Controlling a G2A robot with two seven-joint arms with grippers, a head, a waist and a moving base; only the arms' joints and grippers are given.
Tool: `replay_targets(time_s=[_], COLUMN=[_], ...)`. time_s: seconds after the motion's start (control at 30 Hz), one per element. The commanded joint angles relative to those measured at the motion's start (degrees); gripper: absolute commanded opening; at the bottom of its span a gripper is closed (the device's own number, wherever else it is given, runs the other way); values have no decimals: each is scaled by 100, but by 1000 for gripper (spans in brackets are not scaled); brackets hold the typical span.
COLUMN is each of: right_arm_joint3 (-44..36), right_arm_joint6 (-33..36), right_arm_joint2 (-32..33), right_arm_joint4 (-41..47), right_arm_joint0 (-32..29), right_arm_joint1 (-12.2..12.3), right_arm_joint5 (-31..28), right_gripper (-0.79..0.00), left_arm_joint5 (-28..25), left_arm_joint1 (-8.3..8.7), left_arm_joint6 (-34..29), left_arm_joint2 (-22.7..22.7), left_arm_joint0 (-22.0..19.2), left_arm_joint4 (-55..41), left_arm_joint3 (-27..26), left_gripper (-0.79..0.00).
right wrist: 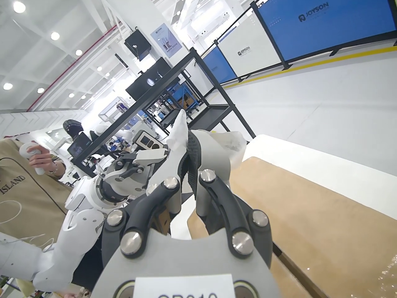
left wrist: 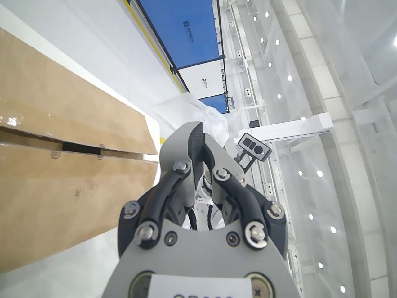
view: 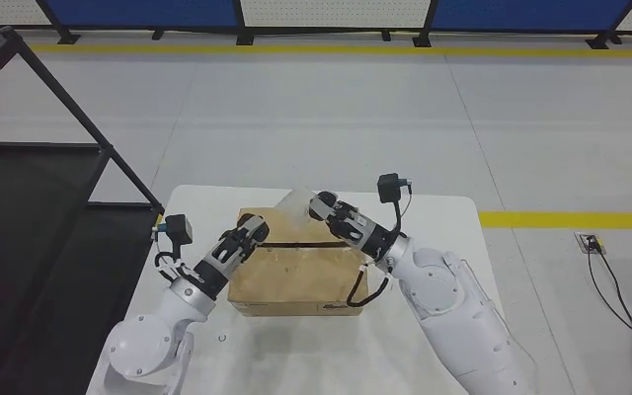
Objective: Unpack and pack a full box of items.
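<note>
The brown rectangular cardboard box [view: 296, 276] is sitting mid-bench, nearer the far edge of the white bench [view: 207, 207], with its top flaps almost meeting. The right pincer [right wrist: 186, 147] is grasping a crumpled, translucent white plastic bag [right wrist: 179, 125] just past the box's far side. The bag is probably handling as light, limp and slippery, so a bunched fold is offering the safest hold. The left pincer [left wrist: 201, 134] is hovering clenched and holding nothing at the box's far left corner.

I see box [view: 296, 276]: brown cardboard, mid-table, flaps closed, narrow gap along the seam. Bag [view: 296, 204]: white, crumpled, at box's 12 o'clock edge.
</note>
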Motion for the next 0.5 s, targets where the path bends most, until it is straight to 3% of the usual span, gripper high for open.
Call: replay_targets(time_s=[0.0, 0.1, 0.47], right_arm_joint3=[-6, -4, 29], right_arm_joint6=[46, 152, 321], right_arm_joint2=[21, 16, -4], right_arm_joint4=[29, 117, 279], right_arm_joint0=[-7, -6, 16], right_arm_joint1=[7, 12, 22], right_arm_joint5=[-14, -84, -210], right_gripper=[-785, -785, -785], left_arm_joint5=[-1, 58, 20], left_arm_joint1=[12, 22, 56], left_arm_joint6=[-172, -398, -862], left_arm_joint2=[-43, -55, -77], left_arm_joint0=[-26, -79, -337], left_arm_joint4=[-162, -430, -1120], left_arm_joint3=[62, 145, 519], left_gripper=[-557, -437, -462])
